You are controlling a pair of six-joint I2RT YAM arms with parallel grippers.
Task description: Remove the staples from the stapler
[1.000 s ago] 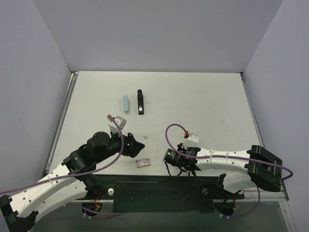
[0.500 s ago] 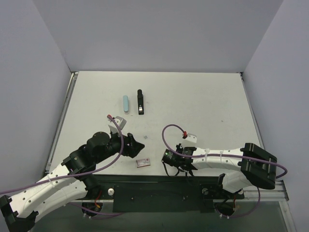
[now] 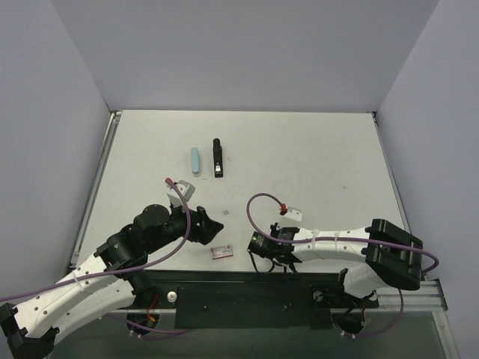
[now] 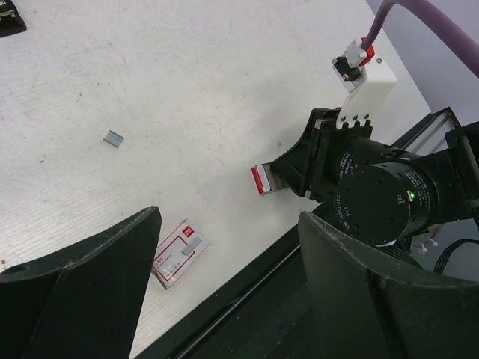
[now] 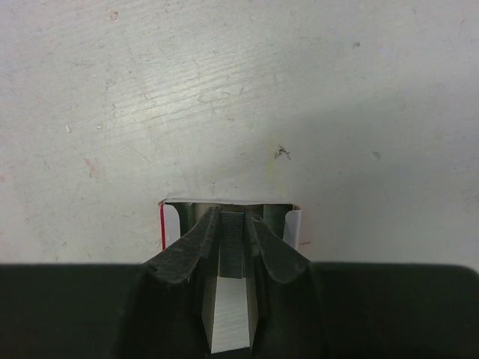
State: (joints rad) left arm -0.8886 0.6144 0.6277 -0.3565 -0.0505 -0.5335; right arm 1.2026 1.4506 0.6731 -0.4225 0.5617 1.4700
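The black stapler lies at the back of the table, far from both arms; only its end shows in the left wrist view. My right gripper is shut on a grey strip of staples, its fingertips inside a small open white-and-red box tray. In the left wrist view that tray sticks out of the right gripper's tip, low over the table's near edge. My left gripper hangs open and empty above the near edge, left of the right gripper.
A white-and-red staple box lies near the front edge between the arms, also under the left fingers. A small loose staple piece lies behind it. A light blue oblong object lies beside the stapler. The black front rail borders the table.
My right arm has slid left along the near edge with the staples still gripped. The left arm has hardly moved.
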